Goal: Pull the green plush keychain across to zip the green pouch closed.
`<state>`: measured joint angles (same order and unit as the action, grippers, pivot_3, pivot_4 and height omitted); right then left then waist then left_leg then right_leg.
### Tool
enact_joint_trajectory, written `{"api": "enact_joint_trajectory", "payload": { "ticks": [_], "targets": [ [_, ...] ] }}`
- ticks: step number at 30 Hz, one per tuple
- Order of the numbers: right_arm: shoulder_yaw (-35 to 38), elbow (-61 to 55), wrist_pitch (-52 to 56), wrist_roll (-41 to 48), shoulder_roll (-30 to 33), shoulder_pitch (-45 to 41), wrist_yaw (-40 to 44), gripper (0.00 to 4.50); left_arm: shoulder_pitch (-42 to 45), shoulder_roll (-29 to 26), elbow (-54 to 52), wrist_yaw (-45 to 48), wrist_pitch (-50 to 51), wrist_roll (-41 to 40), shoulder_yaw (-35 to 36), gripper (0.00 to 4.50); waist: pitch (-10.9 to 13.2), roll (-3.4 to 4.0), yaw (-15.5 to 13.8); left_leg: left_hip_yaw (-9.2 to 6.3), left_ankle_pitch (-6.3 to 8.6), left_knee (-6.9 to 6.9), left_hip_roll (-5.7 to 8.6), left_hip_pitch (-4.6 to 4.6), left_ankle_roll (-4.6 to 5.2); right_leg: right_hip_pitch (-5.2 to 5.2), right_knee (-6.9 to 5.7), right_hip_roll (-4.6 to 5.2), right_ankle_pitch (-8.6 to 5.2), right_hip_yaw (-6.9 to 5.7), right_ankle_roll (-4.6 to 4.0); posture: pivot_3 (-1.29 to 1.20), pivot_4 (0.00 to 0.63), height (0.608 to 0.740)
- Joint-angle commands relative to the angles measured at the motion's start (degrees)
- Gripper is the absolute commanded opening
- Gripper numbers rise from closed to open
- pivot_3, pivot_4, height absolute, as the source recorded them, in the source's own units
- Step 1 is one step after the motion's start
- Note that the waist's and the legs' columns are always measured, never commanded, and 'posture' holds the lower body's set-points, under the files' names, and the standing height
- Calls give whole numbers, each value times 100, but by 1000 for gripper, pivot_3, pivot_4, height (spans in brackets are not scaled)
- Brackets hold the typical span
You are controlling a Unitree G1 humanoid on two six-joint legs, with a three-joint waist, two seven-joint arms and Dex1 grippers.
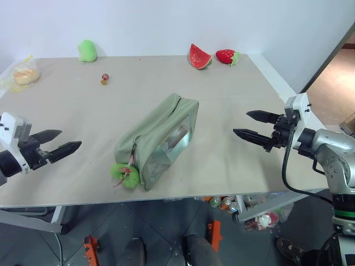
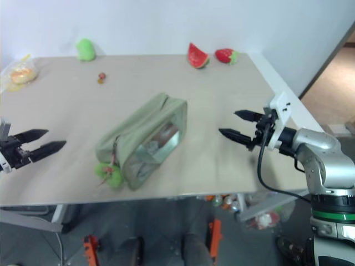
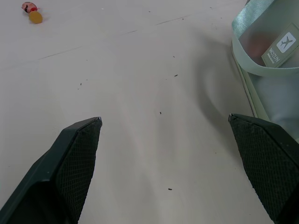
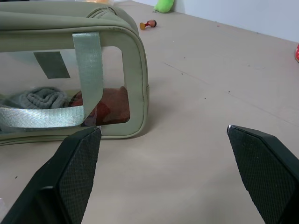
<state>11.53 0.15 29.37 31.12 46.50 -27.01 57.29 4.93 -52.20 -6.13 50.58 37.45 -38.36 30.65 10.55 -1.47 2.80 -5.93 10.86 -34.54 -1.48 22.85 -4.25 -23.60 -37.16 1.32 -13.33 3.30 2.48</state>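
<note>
The green pouch (image 1: 161,138) lies slantwise in the middle of the counter (image 1: 222,88), one end toward the near edge and the other angled away to the far right. Its clear window side faces right, and through it a grey knitted bundle and something reddish-brown can be seen inside. A pale green strap runs across that window. The green plush keychain (image 1: 125,173) sits on the counter at the pouch's near-left end, touching it, its cord leading up to the zipper along the top.

The left gripper (image 1: 54,144) hangs above the near-left part of the counter, well apart from the pouch, its jaws spread wide and empty. The right gripper (image 1: 256,126) hovers to the right of the pouch, pointing toward it, its jaws likewise wide apart with nothing between them.

Along the far edge lie a light-green oblong plush toy (image 1: 87,51), a watermelon slice (image 1: 199,56) and a strawberry (image 1: 226,56). A crinkled clear bag (image 1: 21,73) with something orange in it sits at the far-left corner. A small red-and-yellow trinket (image 1: 105,79) lies in the open on the far-left part of the counter.
</note>
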Motion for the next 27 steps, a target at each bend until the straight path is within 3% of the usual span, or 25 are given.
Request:
{"api": "enact_joint_trajectory", "payload": {
  "ticks": [1,10,18,27],
  "targets": [
    [-19,-226,-109,-34,-23,-55,9,4477,82,-33,-5,54,-64,-11,18,4500,0,0,0,0,0,0,0,0,0,0,0,0,0,1,0,0,150,740],
    [-491,-666,-61,-49,200,-690,516,4477,721,113,-241,168,-10,-211,-497,4500,7,4,-1,9,-1,-5,0,1,0,-4,-1,-1,14,9,15,0,150,740],
    [-1087,-999,-22,135,239,-2013,1535,4477,2139,216,-682,121,679,-1173,-869,4500,12,2,0,10,0,-5,-3,6,0,-9,-1,-4,17,9,22,0,150,740],
    [-2611,198,-1676,-1320,-582,-3249,2430,4477,3002,351,-851,352,815,-1488,-1427,4500,14,4,30,11,2,-6,-6,6,-2,-14,-8,-10,18,11,22,0,150,740]
  ]
}}
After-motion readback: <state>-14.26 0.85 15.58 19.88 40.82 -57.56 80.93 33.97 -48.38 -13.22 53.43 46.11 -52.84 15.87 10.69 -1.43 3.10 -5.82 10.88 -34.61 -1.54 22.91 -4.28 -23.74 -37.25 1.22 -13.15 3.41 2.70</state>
